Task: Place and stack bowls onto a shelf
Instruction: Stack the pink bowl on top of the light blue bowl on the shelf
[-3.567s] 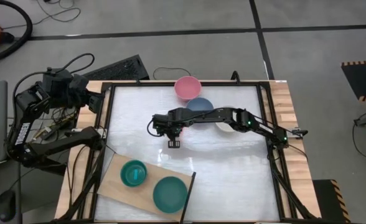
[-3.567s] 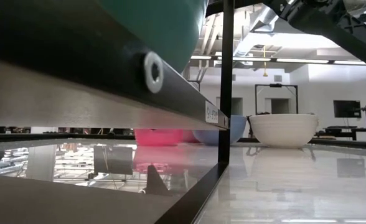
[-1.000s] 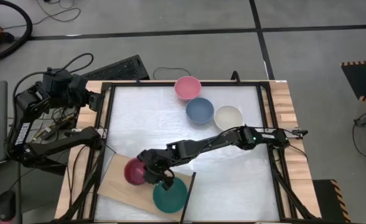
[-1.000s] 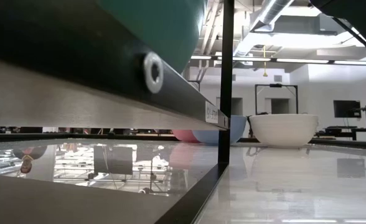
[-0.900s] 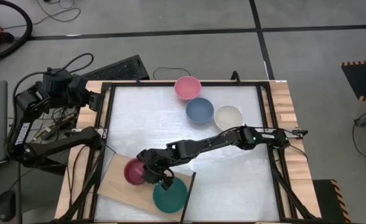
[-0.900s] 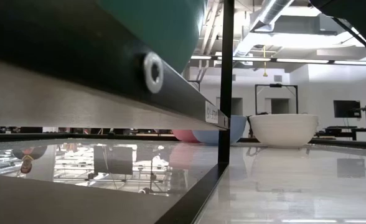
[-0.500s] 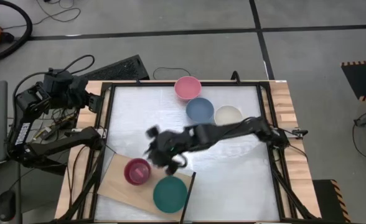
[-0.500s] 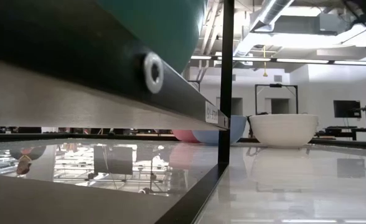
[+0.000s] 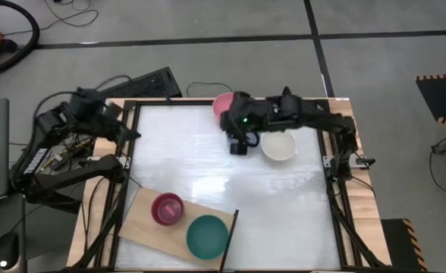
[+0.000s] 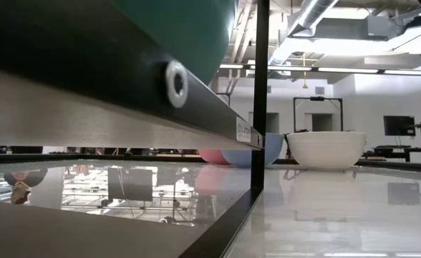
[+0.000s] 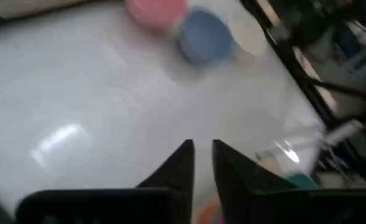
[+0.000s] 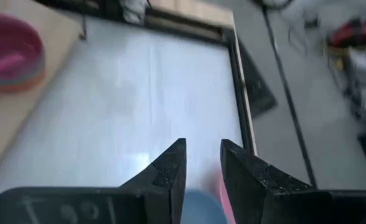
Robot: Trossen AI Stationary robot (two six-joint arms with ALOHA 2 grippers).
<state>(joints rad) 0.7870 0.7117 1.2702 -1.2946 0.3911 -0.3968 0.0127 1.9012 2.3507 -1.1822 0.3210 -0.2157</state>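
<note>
The light-wood shelf (image 9: 141, 221) lies at the table's near left corner. On it a magenta bowl (image 9: 167, 208) tops a small stack, beside the larger teal bowl (image 9: 208, 236). The pink bowl (image 9: 221, 102), slate blue bowl (image 11: 205, 38) and cream bowl (image 9: 278, 145) stand in a row on the table near the far edge. My right gripper (image 9: 239, 145) hovers over the slate blue bowl (image 12: 198, 208), open by a narrow gap and holding nothing. My left gripper (image 9: 130, 135) is at the table's left edge, its fingers (image 11: 186, 155) slightly apart and holding nothing.
A black frame (image 9: 132, 152) runs around the white tabletop. A black bar (image 9: 230, 236) stands along the shelf's right side. In the right wrist view a red-orange bowl (image 12: 21, 78) shows under the magenta one (image 12: 12, 46). Bare tabletop lies between the shelf and the far row.
My right gripper has left the magenta bowl on the shelf's stack, risen, and swung quickly across the table toward the far edge, ending over the slate blue bowl. My left arm has reached a little toward the table's left edge. The other bowls have kept still.
</note>
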